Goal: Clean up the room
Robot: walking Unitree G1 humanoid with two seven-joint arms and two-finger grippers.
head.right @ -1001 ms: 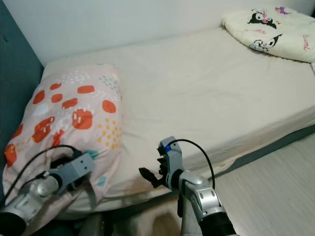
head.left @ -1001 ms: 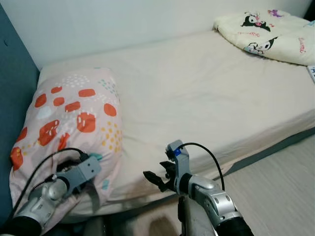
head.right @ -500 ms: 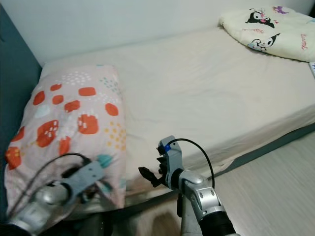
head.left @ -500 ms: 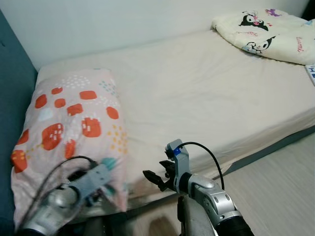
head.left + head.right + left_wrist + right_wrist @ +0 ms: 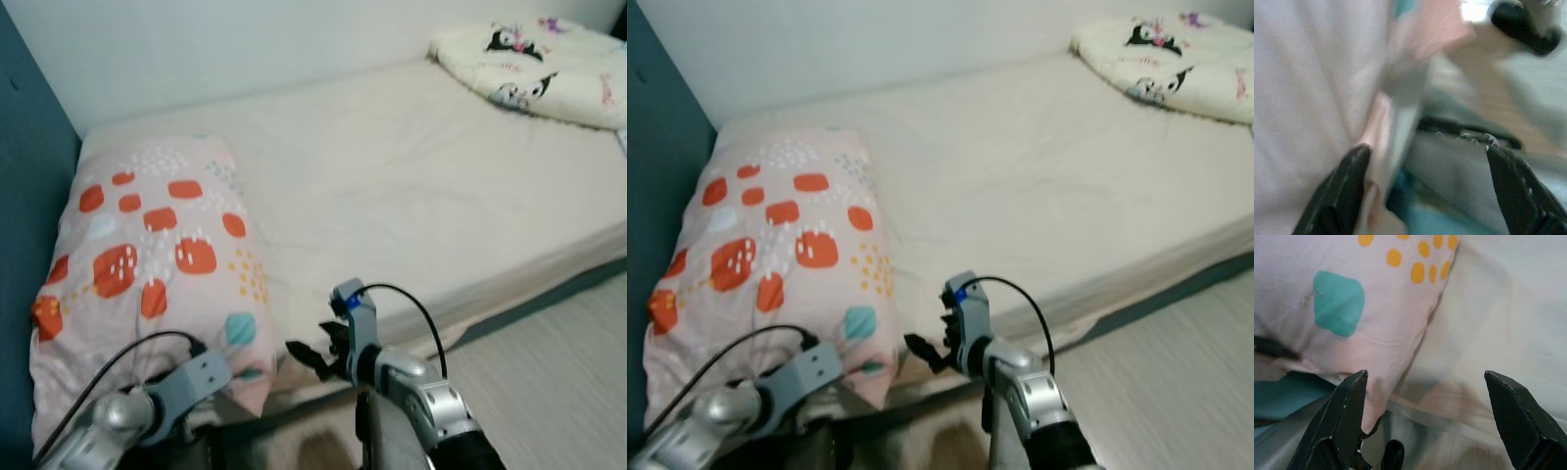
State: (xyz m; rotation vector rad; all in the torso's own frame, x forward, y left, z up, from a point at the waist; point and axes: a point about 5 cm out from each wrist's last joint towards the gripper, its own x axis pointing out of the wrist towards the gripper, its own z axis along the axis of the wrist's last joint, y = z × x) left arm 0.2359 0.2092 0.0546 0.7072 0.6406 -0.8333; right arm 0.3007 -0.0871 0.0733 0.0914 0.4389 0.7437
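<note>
Pillow point(image 5: 157, 274), pink with orange, teal and yellow spots, lies at the head end of the bed point(image 5: 411, 186), against the blue headboard point(image 5: 29, 196), its near end hanging a little over the mattress edge. The left gripper point(image 5: 1425, 191) is low at that near corner; in its wrist view the fingers stand apart, with a fold of the pink cover just beside one finger point(image 5: 1342, 186), though the blur hides whether anything is touching. The right gripper point(image 5: 1425, 421) hangs in front of the bed edge, fingers spread wide and holding nothing, looking at the pillow's corner and the cream sheet.

A folded blanket point(image 5: 534, 59) with cartoon prints sits at the far end of the bed, well apart from both arms.

The step in hand looks like straightening the pillow at the bed's head. The next move probably calls for the left gripper to push the overhanging end back onto the mattress or pinch the cover, with the right coming in to steady the other corner.
</note>
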